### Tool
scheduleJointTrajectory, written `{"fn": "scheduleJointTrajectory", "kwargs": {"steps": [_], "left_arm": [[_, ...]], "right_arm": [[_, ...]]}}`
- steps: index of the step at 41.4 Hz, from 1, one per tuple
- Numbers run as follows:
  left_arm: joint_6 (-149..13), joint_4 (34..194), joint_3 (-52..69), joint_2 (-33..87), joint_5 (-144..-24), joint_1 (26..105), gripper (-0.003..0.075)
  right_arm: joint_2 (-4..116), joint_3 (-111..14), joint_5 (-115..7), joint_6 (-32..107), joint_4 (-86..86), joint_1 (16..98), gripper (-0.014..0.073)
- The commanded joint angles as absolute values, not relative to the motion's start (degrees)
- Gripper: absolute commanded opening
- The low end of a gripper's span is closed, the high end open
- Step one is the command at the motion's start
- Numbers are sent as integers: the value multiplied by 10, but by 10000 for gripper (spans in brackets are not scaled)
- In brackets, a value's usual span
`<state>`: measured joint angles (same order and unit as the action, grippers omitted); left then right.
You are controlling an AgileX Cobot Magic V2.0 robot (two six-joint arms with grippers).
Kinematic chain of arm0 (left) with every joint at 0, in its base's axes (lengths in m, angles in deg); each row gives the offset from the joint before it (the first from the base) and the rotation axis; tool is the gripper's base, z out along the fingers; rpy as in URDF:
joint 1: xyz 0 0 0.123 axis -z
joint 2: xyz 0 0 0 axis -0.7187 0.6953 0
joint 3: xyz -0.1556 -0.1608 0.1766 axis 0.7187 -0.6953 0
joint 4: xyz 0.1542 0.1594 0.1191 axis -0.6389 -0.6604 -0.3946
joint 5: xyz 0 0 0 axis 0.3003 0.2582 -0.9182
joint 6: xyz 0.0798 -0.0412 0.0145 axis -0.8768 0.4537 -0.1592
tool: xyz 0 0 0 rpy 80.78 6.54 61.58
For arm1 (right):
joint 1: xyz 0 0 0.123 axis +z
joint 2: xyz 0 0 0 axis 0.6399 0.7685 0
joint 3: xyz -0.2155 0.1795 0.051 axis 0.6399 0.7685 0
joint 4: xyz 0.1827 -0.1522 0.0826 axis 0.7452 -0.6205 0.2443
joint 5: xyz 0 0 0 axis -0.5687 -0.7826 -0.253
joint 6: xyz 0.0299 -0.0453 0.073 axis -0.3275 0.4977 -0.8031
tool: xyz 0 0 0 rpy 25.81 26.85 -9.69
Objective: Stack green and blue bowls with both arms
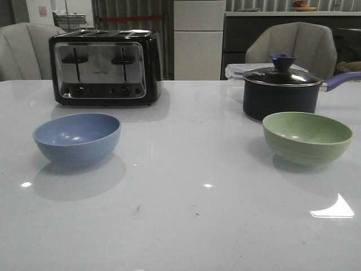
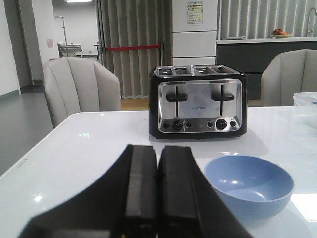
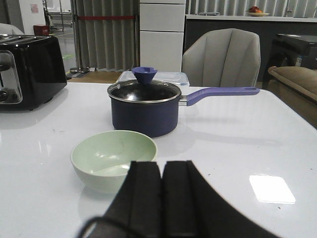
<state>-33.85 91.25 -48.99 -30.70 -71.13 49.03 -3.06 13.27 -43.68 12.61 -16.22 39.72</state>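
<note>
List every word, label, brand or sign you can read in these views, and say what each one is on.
Brand mark on the toaster: small dark lettering between the levers, too blurred to read.
Paper notice on the white cabinet: printed, too small to read.
Pink sheet on the far wall: illegible.
Blue bowl, green bowl, saucepan: no text visible.
</note>
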Motion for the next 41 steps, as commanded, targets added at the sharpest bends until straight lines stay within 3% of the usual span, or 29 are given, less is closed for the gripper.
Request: {"fn": "scheduleJointTrajectory", "kwargs": {"steps": [1,33,41], "left_arm": [[-337,916,-492,-318,-658,494,93],[-337,915,-491,-318,-645,494,93],[-334,917,-424,-317,-656,494,93]], "right_arm": [[-42,131,-392,127,-167,394,27],[-42,128,-345,127,-167,394,27],[-42,47,-389,127,-167,394,27]]}}
